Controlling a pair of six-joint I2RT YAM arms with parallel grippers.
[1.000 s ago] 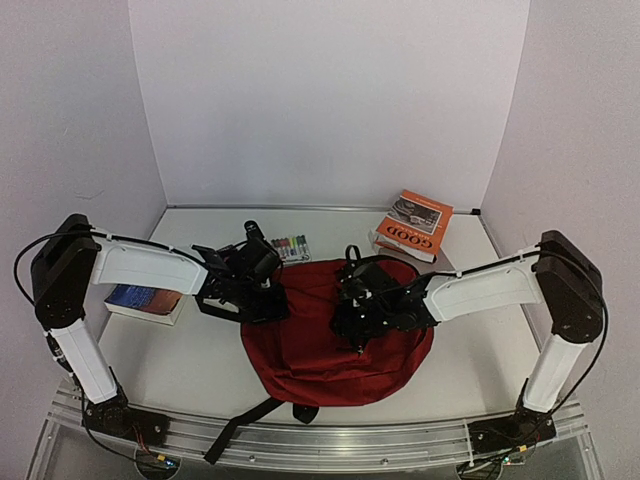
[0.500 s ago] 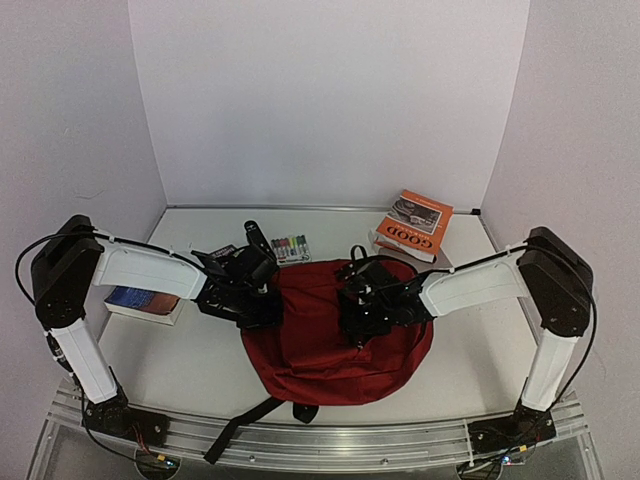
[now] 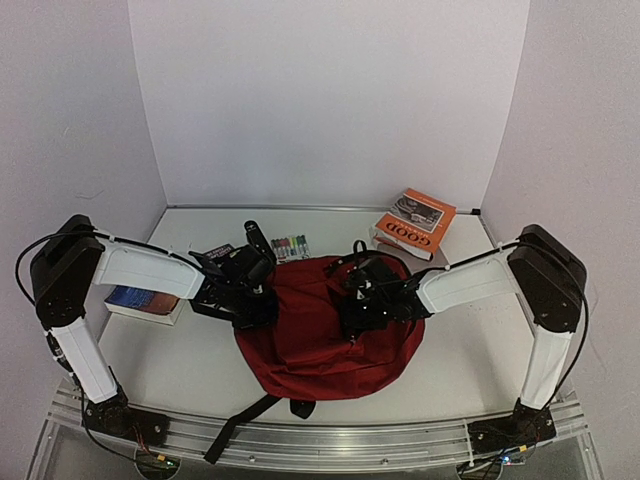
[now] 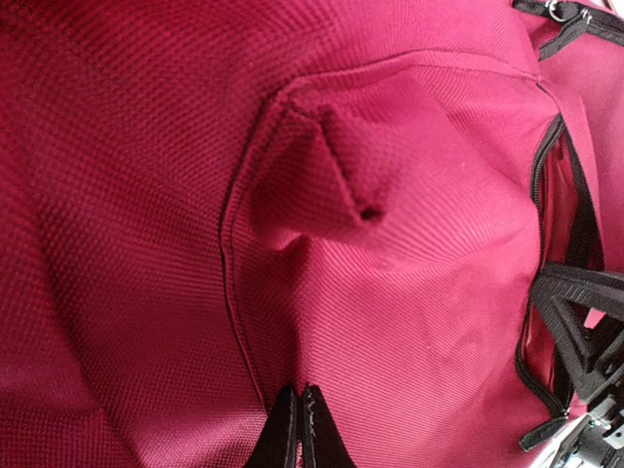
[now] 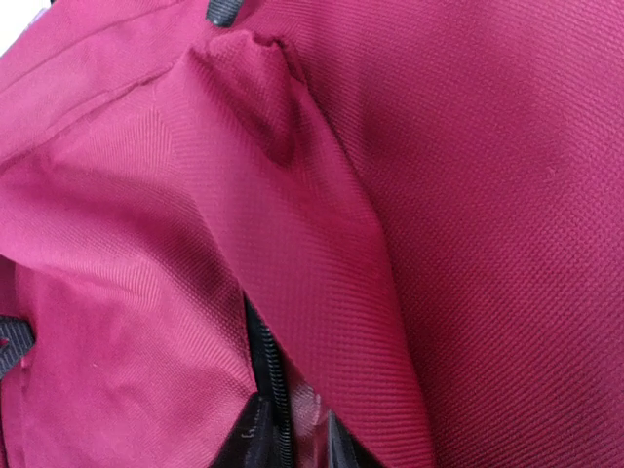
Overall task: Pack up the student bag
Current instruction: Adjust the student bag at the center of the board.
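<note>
- Over the last second both my arms have stayed over the student bag [image 3: 320,345]. Its right edge has slid a little to the left on the table [image 3: 470,350], and both sets of fingers have narrowed.
- The student bag lies flat at the middle of the table, between my two arms. A black strap [image 3: 240,422] trails off toward the near edge.
- My left gripper [image 4: 297,429] is closed all the way — its two fingertips meet, pressed to the red fabric beside a seam on the bag's left side. Whether any cloth is nipped between them I cannot tell.
- My right gripper [image 5: 297,444] is clamped on the bag, its fingers only narrowly apart. The black zipper [image 5: 265,375] and a fold of red fabric run up from between them, and the cloth rises in a taut ridge.
- In the left wrist view the zipper stands open along the right side, with the black frame of my right gripper just beside it.
- An orange book [image 3: 415,222] sits at the far right, just beyond the bag's top.
- A pack of markers [image 3: 290,246] lies just beyond the bag's far-left corner.
- A blue-covered book [image 3: 143,300] lies at the left under my left forearm, apart from the bag.
</note>
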